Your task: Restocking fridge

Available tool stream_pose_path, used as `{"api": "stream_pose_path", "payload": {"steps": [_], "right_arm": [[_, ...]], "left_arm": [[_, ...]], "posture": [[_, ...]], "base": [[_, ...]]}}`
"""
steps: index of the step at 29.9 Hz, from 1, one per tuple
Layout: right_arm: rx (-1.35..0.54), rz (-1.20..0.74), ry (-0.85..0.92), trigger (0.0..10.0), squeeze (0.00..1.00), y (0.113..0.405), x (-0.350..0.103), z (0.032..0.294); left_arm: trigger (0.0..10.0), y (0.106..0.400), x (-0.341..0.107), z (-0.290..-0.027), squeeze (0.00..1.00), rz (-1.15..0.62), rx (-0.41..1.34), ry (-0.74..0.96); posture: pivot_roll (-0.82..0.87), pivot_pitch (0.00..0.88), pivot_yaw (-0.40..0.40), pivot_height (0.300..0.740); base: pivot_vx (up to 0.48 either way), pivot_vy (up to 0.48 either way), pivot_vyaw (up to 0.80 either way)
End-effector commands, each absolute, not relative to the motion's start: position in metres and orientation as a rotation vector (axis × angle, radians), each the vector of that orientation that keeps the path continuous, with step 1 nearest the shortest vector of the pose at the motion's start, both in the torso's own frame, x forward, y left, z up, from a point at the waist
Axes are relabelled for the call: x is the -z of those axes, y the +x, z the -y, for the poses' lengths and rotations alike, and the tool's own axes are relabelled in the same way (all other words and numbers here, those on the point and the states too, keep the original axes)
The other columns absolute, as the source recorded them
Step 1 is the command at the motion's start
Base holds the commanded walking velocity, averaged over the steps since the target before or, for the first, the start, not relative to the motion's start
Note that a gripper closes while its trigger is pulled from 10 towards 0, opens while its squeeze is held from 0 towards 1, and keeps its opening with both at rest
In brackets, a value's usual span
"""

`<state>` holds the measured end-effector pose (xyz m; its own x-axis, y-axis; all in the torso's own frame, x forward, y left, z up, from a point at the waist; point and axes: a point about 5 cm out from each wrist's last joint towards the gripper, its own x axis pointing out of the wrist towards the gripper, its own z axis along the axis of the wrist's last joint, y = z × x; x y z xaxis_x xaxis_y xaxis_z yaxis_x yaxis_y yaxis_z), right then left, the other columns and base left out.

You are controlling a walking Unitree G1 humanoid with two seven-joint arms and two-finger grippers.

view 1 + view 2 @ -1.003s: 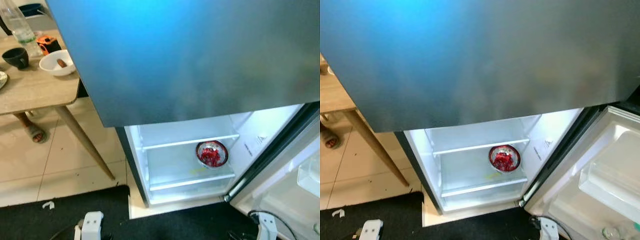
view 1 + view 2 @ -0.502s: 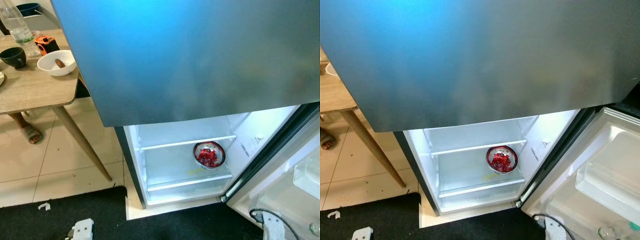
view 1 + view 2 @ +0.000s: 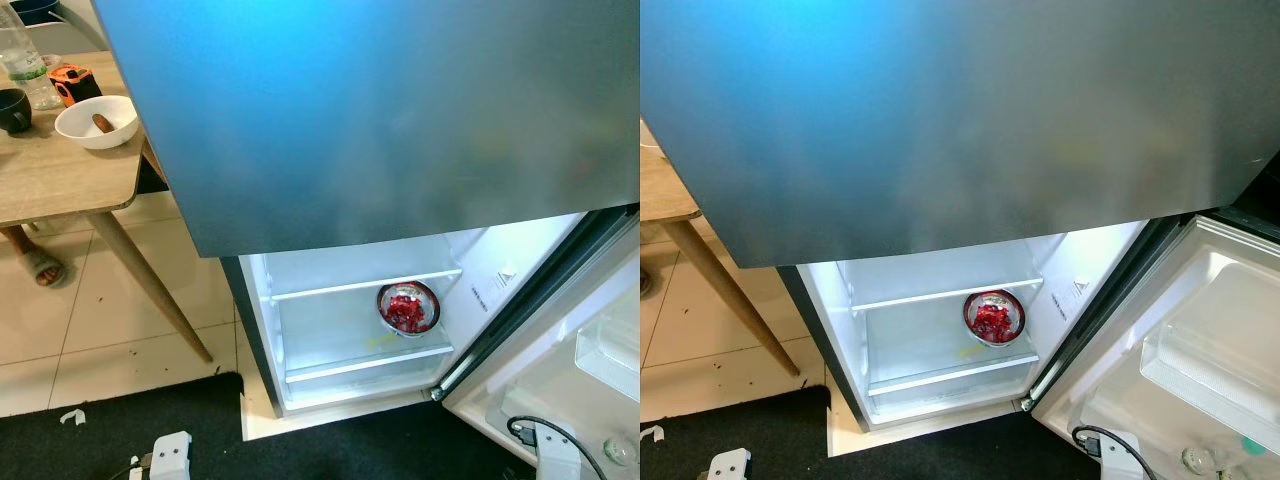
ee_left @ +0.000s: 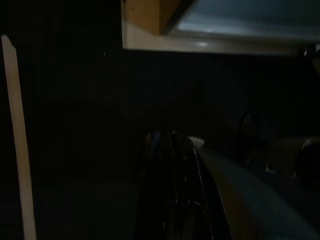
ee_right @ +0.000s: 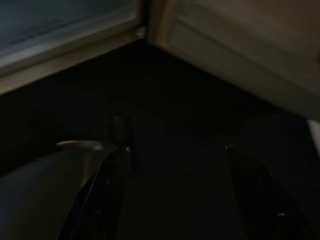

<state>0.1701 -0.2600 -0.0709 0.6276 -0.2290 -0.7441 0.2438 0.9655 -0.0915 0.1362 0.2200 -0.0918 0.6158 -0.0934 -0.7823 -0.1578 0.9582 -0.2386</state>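
The fridge (image 3: 400, 120) has its grey upper door closed, and its lit lower compartment (image 3: 350, 330) stands open. On the glass shelf inside, toward the right, sits a steel bowl of red food (image 3: 408, 308). The lower door (image 3: 1180, 350) is swung out to the right, showing its clear bins. Both arms hang low over the black mat. In the dark left wrist view, my left gripper (image 4: 167, 135) looks shut with nothing in it. My right gripper (image 5: 177, 149) is open and empty, with its fingers (image 5: 105, 190) wide apart near the fridge's bottom edge.
A wooden table (image 3: 60, 180) stands at the left with a white bowl (image 3: 97, 122), a black cup (image 3: 12, 108) and a plastic bottle (image 3: 22, 62). A person's sandalled foot (image 3: 35, 265) rests beneath it. A black mat (image 3: 130, 420) lies on the tiled floor before the fridge.
The camera has shifted, so the fridge interior and table sit further left in the picture. The bowl stays on its shelf. Both arms remain low.
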Motion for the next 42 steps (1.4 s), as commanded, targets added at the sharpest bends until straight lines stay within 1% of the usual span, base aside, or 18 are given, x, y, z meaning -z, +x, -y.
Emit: {"api": "stream_pose_path", "payload": {"steps": [1,5,6,7,8,9,10,14,15,20,21,25,31,36,42], "right_arm": [[0.279,-0.89,0.056,10.0,0.0,0.158,0.077,0.26],[0.295,-0.904,0.087,10.0,0.0,0.152,0.079,0.262],[0.306,-0.928,0.076,10.0,0.0,0.146,0.081,0.262],[0.306,-0.928,0.076,10.0,0.0,0.146,0.081,0.262],[0.306,-0.976,0.074,10.0,0.0,0.133,0.088,0.259],[0.306,-0.976,0.074,10.0,0.0,0.133,0.088,0.259],[0.282,-1.009,0.058,10.0,0.0,0.127,0.092,0.251],[0.279,-1.013,0.068,10.0,0.0,0.128,0.093,0.247],[0.28,-1.008,0.075,10.0,0.0,0.13,0.093,0.246],[0.27,-0.98,0.082,10.0,0.0,0.144,0.088,0.244],[0.259,-0.96,0.08,10.0,0.0,0.154,0.085,0.242],[0.253,-0.952,0.079,10.0,0.0,0.158,0.084,0.241],[0.261,-0.956,0.08,10.0,0.0,0.155,0.085,0.242],[0.261,-0.997,0.076,10.0,0.0,0.141,0.091,0.239],[0.258,-1.003,0.076,10.0,0.0,0.14,0.092,0.237]], "left_arm": [[10.0,0.123,0.099,-0.21,0.0,-0.979,0.004,-0.287],[10.0,0.126,0.098,-0.209,0.0,-0.974,0.017,-0.275],[10.0,0.128,0.098,-0.209,0.0,-0.967,0.001,-0.276],[10.0,0.128,0.098,-0.209,0.0,-0.967,0.001,-0.276],[10.0,0.132,0.097,-0.204,0.0,-0.96,0.017,-0.268],[10.0,0.132,0.097,-0.204,0.0,-0.96,0.017,-0.268],[10.0,0.135,0.096,-0.201,0.0,-0.953,0.028,-0.269],[10.0,0.135,0.097,-0.2,0.0,-0.957,0.029,-0.266],[10.0,0.135,0.097,-0.2,0.0,-0.96,0.029,-0.262],[10.0,0.138,0.096,-0.2,0.0,-0.96,0.042,-0.245],[10.0,0.141,0.094,-0.204,0.0,-0.949,0.033,-0.239],[10.0,0.139,0.094,-0.207,0.0,-0.952,0.017,-0.241],[10.0,0.129,0.098,-0.206,0.0,-0.993,0.039,-0.217],[10.0,0.131,0.098,-0.204,0.0,-0.986,0.046,-0.222],[10.0,0.133,0.097,-0.205,0.0,-0.981,0.049,-0.218]], "posture": [[-0.08,0.133,-0.028,0.74],[-0.06,0.149,-0.029,0.74],[-0.06,0.132,-0.027,0.74],[-0.06,0.132,-0.027,0.74],[-0.04,0.12,-0.034,0.74],[-0.04,0.12,-0.034,0.74],[-0.05,0.098,-0.034,0.74],[-0.05,0.088,-0.03,0.74],[-0.04,0.076,-0.026,0.74],[-0.03,0.072,-0.017,0.74],[-0.02,0.067,-0.024,0.74],[-0.03,0.064,-0.017,0.74],[-0.03,0.058,-0.009,0.74],[-0.03,0.065,-0.005,0.74],[-0.03,0.069,-0.002,0.74]], "base": [[0.0,0.0,0.0],[0.0,0.0,0.0],[0.0,0.0,0.0],[0.0,0.0,0.0],[0.0,0.0,-0.78],[0.0,0.0,-0.78],[0.0,0.0,-0.78],[0.0,0.0,-0.8],[0.0,0.0,-0.8],[0.0,0.0,-0.8],[0.0,0.0,-0.8],[0.0,0.0,-0.8],[0.0,0.0,-0.8],[0.0,0.0,-0.8],[0.0,0.0,-0.8]]}}
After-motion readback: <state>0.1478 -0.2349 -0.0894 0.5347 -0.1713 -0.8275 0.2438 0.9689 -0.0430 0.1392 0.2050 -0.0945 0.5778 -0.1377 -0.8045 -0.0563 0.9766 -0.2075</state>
